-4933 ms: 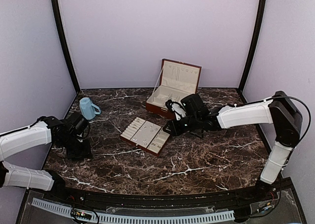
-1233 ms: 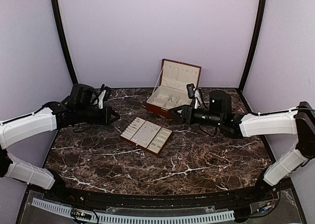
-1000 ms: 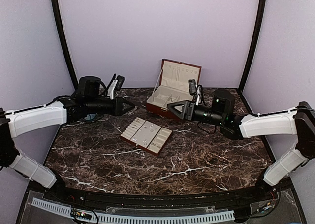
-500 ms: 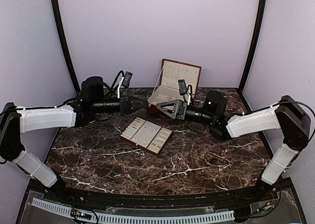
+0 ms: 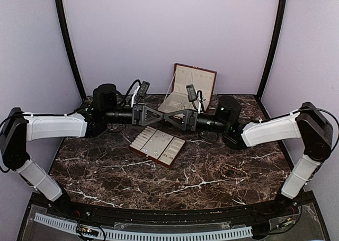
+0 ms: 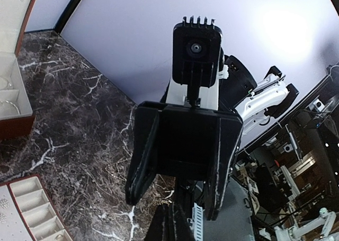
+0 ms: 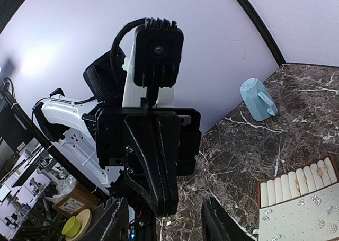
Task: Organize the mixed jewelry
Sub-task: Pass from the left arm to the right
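both arms reach out over the surface (image 5: 212, 172) and meet tip to tip in the air above the compartment tray (image 5: 150, 156), in front of the open hinged box (image 5: 193, 82). the left gripper (image 5: 160, 115) has its fingers (image 6: 168, 226) pressed together; whether a speck of metal is pinched there cannot be told. the right gripper (image 5: 168, 117) faces it with its fingers (image 7: 112, 222) standing apart and nothing seen between them. that looks like readiness to take a piece passed across, though this is a guess. the mixed jewelry (image 7: 304, 187) sits in the tray, small pieces on the ring rolls and studs on the flat pad; some also seems to lie in the box. a blue cup (image 7: 258, 99) stands well apart. no brand or writing is legible.
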`<state>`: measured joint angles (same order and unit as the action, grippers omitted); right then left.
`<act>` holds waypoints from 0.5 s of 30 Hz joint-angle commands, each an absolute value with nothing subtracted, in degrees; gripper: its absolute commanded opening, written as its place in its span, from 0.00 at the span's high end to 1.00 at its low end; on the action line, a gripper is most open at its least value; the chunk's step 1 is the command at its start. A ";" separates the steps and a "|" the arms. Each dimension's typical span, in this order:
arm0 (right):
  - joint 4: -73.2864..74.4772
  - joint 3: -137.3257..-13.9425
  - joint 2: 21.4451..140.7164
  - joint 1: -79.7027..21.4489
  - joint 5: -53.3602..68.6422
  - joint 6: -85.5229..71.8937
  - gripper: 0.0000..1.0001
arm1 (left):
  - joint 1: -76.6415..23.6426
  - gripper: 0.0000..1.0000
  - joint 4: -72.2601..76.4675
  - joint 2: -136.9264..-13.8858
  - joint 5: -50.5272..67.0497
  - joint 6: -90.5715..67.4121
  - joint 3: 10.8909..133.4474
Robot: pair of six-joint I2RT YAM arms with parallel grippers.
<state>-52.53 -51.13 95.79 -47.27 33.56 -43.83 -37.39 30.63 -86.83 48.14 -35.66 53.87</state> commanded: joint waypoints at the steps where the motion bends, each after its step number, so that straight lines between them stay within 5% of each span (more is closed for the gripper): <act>1: -51.25 -53.45 94.17 -47.64 35.20 -39.97 0.53 | -37.66 1.00 30.03 -86.70 51.38 -41.95 56.25; 15: -46.31 -52.51 91.92 -47.88 32.89 -33.92 0.52 | -36.80 1.00 34.88 -86.87 53.33 -56.45 54.39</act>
<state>-47.88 -52.16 93.65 -47.29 34.41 -37.39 -37.23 30.63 -87.13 51.03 -49.84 54.52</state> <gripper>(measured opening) 0.477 0.028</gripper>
